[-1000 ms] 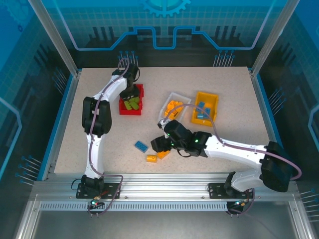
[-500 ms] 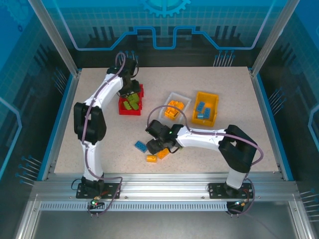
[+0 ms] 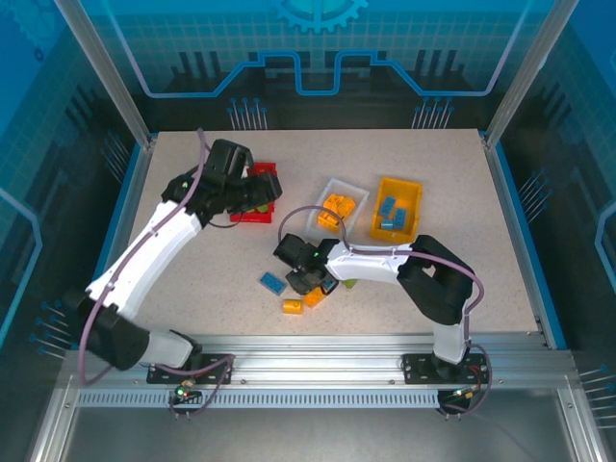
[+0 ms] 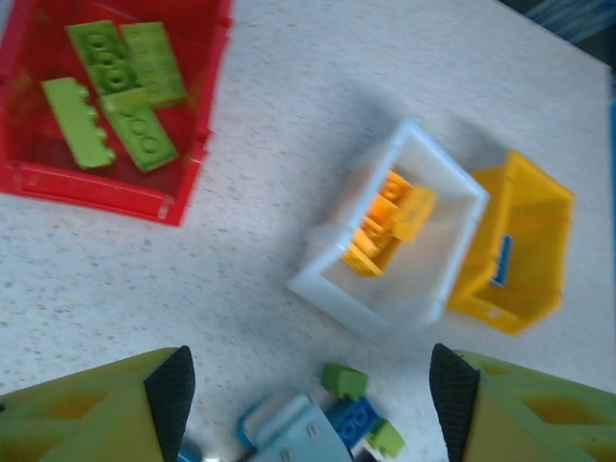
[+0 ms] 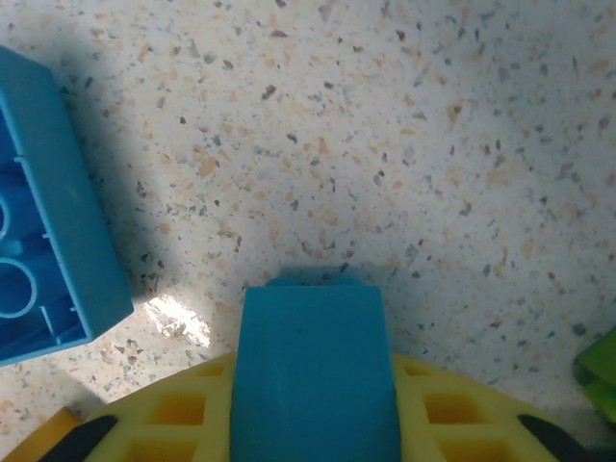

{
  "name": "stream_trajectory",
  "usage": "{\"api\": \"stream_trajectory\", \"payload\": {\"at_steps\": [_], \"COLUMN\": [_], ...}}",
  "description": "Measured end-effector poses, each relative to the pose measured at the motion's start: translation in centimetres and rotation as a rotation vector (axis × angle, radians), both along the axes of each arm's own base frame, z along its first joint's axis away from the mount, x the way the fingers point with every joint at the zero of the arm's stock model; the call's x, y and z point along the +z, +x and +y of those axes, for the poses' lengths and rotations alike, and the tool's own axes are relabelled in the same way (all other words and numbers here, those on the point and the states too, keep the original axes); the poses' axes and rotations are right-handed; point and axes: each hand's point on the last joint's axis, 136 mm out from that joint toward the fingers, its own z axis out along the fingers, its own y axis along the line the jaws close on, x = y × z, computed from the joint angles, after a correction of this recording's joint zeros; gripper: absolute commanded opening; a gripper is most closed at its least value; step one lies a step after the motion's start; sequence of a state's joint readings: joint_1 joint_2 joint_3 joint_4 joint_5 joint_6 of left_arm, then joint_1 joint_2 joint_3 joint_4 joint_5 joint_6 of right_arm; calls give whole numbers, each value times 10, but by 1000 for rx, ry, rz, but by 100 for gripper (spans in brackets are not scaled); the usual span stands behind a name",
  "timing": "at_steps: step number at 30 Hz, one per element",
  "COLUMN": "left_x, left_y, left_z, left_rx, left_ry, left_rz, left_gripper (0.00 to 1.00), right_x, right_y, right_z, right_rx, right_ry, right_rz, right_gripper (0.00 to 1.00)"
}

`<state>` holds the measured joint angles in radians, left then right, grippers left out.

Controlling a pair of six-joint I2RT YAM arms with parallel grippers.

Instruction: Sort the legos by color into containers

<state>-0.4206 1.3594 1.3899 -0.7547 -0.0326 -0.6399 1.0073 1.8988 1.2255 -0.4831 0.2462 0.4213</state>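
Since half a second ago the left arm (image 3: 144, 255) has lifted its end effector up from the red bin, and the right arm (image 3: 385, 262) has folded tighter, carrying the right end effector (image 3: 300, 279) a little to the left. The left end effector (image 3: 258, 189) hangs over the red bin (image 3: 252, 218), its fingers (image 4: 171, 393) spread wide with nothing between them. Four lime green bricks (image 4: 115, 91) lie inside that red bin, which sits far and left. To its right the white bin (image 4: 356, 298) holds orange bricks (image 4: 385, 226), and just beside that, further right, the yellow bin (image 4: 520, 289) holds blue bricks (image 3: 390, 214). The right end effector is low over the loose pieces near the middle. A blue brick (image 3: 271, 283) lies to its left, loose orange bricks (image 3: 292, 306) lie on its near side and a green brick (image 3: 348, 283) lies to its right. In the right wrist view a blue slab (image 5: 313, 371) lies against the yellow-green body of that end effector. The jaws clamp it, standing partly open around it.
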Motion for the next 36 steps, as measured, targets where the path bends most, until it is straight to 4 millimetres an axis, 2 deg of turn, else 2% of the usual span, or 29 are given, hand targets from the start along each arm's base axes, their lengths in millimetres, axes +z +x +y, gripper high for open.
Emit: {"api": "stream_trajectory", "payload": {"at_steps": [2,4,5,8,9,10,11,14,16,18,21,27,31,36], "left_x": [9,16,19,20,20,22,22,10,3,-3,-5,-9,-26,-43], "left_y": [-19,-39,-48,-71,-74,-75,-78,-96,-104,-109,-115,-128,-131,-130], "left_z": [-15,-31,-38,-64,-74,-81,-90,-120,-136,-148,-159,-178,-185,-182], "left_rx": [-53,-113,-140,-223,-235,-246,-265,-352,-392,-417,-438,-483,-493,-472], "left_ry": [-38,-74,-94,-133,-149,-162,-172,-177,-172,-166,-167,-180,-160,-117], "left_rz": [-35,-69,-81,-104,-115,-131,-139,-127,-119,-119,-131,-149,-118,-80], "left_gripper": [74,75,75,75,75,75,75,75,75,75,75,75,75,76], "right_x": [6,23,35,86,104,115,129,147,144,132,112,79,65,63], "right_y": [3,6,9,26,36,43,58,94,110,123,143,178,185,185], "right_z": [-3,-11,-16,-42,-60,-76,-100,-165,-203,-239,-267,-281,-285,-284], "right_rx": [-12,-31,-44,-135,-194,-240,-320,-530,-644,-749,-836,-891,-899,-890], "right_ry": [2,14,30,123,157,174,197,214,196,149,93,29,2,0], "right_rz": [-25,-74,-98,-192,-227,-246,-279,-330,-330,-298,-236,-153,-120,-105], "right_gripper": [22,21,20,20,20,21,21,21,22,22,23,28,40,51]}}
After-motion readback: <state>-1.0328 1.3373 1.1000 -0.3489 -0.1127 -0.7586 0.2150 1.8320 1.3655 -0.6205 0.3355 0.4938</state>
